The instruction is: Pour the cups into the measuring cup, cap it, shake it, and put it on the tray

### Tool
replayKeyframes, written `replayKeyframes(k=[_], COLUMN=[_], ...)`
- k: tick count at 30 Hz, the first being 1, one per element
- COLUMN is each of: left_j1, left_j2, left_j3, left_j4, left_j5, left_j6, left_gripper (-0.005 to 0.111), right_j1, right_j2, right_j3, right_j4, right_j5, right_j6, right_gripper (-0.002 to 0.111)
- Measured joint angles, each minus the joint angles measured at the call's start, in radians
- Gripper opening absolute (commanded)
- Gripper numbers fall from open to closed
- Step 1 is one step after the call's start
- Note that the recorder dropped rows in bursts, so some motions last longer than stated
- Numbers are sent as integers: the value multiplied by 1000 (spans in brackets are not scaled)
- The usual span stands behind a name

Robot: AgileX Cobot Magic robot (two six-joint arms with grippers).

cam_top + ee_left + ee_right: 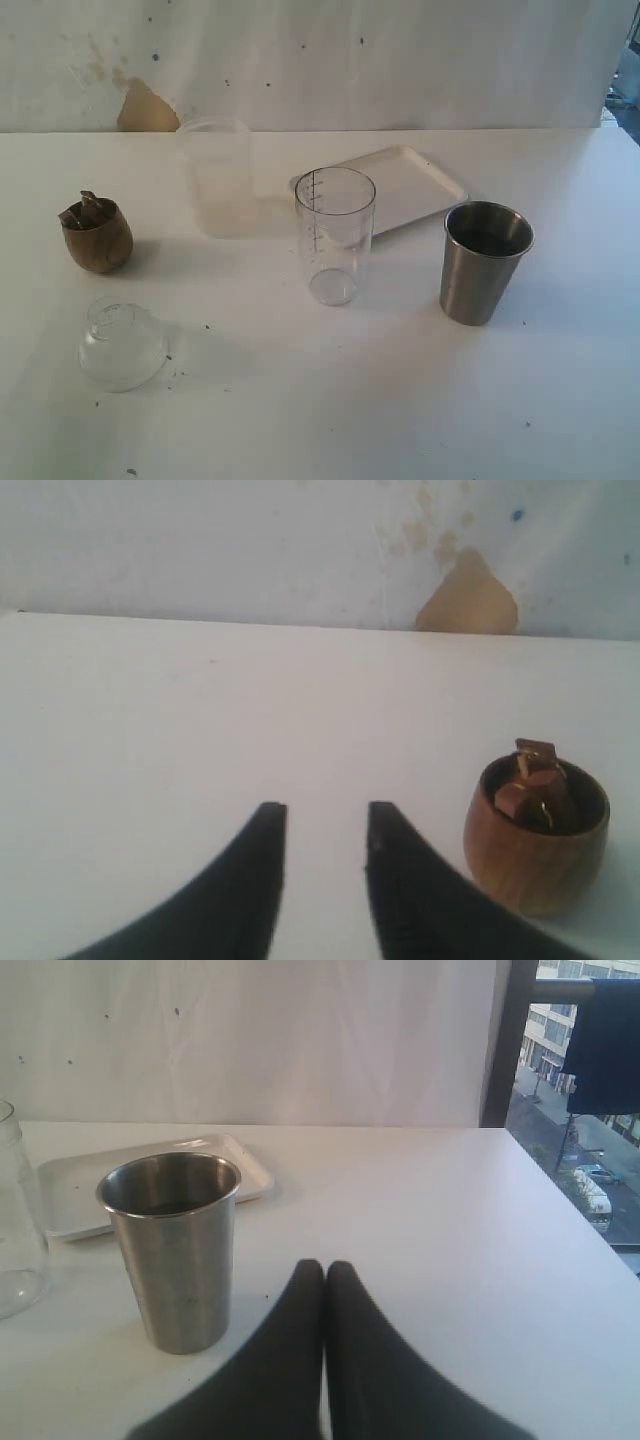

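A: Left gripper (325, 815) hangs parted and empty, right gripper (323, 1265) clenched on nothing. Next?
B: Centre on the wooden cup (536, 840) standing apart beside it, grip below the rim, keep it level till over the measuring cup (334, 235) fronting the tray (410, 185)

the measuring cup (18, 1230) is cut off in right wrist view.

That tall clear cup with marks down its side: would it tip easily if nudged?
Probably yes: the measuring cup stands tall and narrow and looks empty, so likely light. Its smooth clear wall may also be slippery to grip.
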Motion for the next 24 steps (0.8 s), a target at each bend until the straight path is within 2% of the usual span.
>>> replayKeyframes(k=[2,4,10,16,19,24], left_j1=[0,0,0,-1,-1,-1], left_j2=[37,76,208,342,401,471], left_j3=[0,0,0,0,-2,-18], left_j4=[18,36,122,320,345,376], left_j5=[-19,-74,-272,-434,-527,-571], left_j6=[-27,-96,-258,-409,-459,-498], left_gripper=[83,92,93,93,93,93], right_j1=[0,0,0,0,0,0], right_j2=[0,0,0,0,0,0], right_j3=[0,0,0,0,0,0], right_j4=[0,0,0,0,0,0], right_j5=[0,0,0,0,0,0], right_j6=[0,0,0,0,0,0], right_gripper=[0,0,0,0,0,0])
